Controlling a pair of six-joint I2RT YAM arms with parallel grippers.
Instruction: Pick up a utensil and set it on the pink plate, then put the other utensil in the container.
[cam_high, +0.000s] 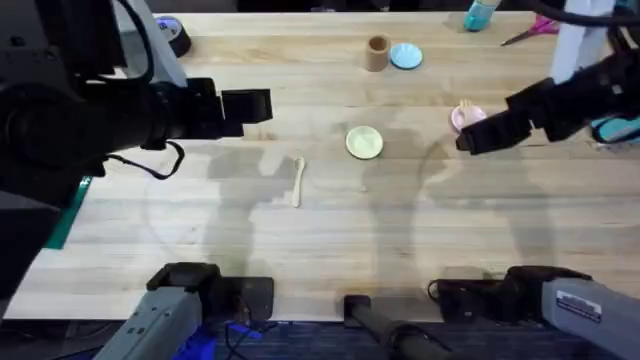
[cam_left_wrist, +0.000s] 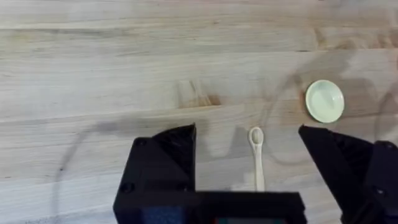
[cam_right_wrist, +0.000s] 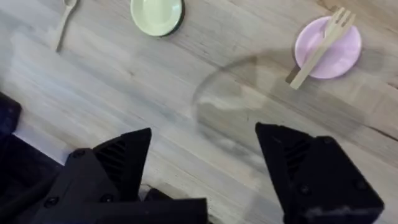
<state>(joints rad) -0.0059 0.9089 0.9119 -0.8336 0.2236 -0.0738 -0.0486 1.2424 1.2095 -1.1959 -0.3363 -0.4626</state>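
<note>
Fork (cam_right_wrist: 322, 45) lies across pink plate (cam_right_wrist: 328, 46), right of tabletop's middle. Spoon (cam_left_wrist: 256, 157) flat mid-table, cup (cam_high: 377, 53) by far edge. Left gripper (cam_left_wrist: 249, 162) and right gripper (cam_right_wrist: 205, 162): fingers apart, empty.

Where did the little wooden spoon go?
The spoon lies flat on the bare table left of the middle in the overhead view, a little nearer than the yellow-green plate and to its left. The left gripper hangs open to the spoon's left and farther back.
</note>
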